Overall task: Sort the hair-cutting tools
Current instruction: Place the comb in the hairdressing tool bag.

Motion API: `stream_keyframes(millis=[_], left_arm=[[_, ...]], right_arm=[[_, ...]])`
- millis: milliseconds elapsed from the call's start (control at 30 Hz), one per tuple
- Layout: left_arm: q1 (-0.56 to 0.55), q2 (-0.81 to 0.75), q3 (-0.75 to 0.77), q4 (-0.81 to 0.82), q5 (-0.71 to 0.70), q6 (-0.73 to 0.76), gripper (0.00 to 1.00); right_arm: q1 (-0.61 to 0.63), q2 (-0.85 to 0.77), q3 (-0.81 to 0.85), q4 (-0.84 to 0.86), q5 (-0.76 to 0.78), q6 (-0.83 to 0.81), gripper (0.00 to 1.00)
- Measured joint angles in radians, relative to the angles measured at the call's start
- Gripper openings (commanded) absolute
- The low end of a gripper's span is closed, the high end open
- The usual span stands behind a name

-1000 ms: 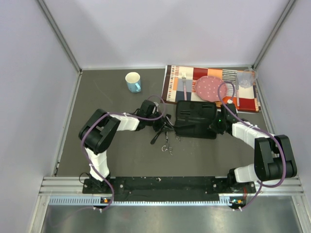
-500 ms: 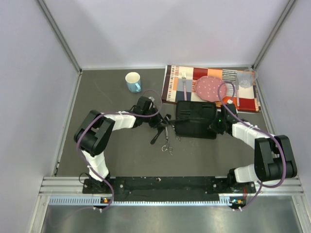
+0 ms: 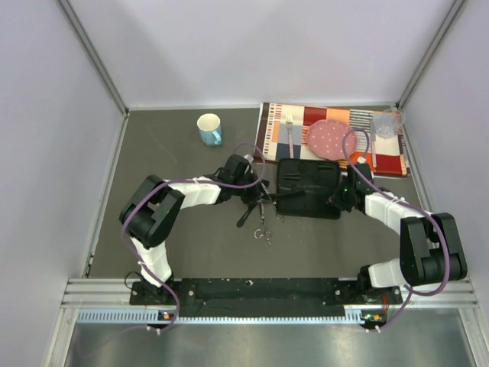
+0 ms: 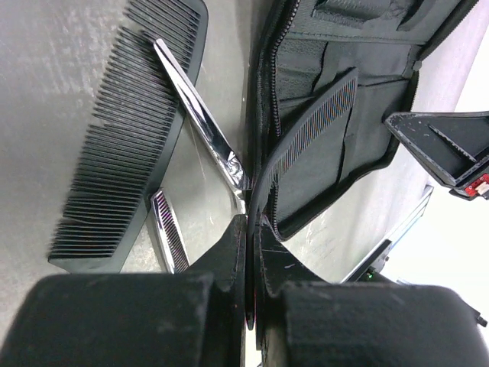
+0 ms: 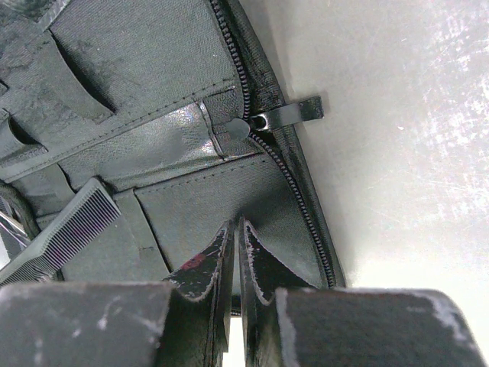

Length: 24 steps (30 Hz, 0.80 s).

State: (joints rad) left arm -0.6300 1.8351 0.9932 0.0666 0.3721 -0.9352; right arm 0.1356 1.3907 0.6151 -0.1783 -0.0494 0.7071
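My left gripper [image 4: 248, 229] is shut on the slim black handled comb [image 4: 313, 126], whose toothed end lies over the open black zip case [image 4: 367, 46]. In the top view the left gripper [image 3: 256, 193] is at the case's left edge. The flat black comb [image 4: 126, 134] lies on the table left of it, with silver scissor blades [image 4: 199, 115] across it. A second pair of scissors [image 3: 263, 232] lies nearer the front. My right gripper [image 5: 235, 225] is shut, with its tips on the lining of the case [image 5: 176, 191] near the right edge [image 3: 338, 197].
A striped mat [image 3: 267, 138] lies at the back right with a pink-handled fork [image 3: 290, 136], a pink dotted plate [image 3: 328, 139] and a clear cup [image 3: 386, 124]. A blue mug [image 3: 209, 128] stands at the back left. The zip pull [image 5: 294, 113] sticks out of the case's edge.
My left arm has shifted slightly right, bringing the handled comb a little further over the case. The right arm has not moved.
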Motion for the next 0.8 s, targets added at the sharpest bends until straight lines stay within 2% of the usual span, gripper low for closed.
stream_keyframes(millis=[800], left_arm=[[-0.024, -0.011, -0.023, -0.005, -0.035, -0.032, 0.0]], right_arm=[[0.0, 0.0, 0.0, 0.0, 0.0, 0.0, 0.06]])
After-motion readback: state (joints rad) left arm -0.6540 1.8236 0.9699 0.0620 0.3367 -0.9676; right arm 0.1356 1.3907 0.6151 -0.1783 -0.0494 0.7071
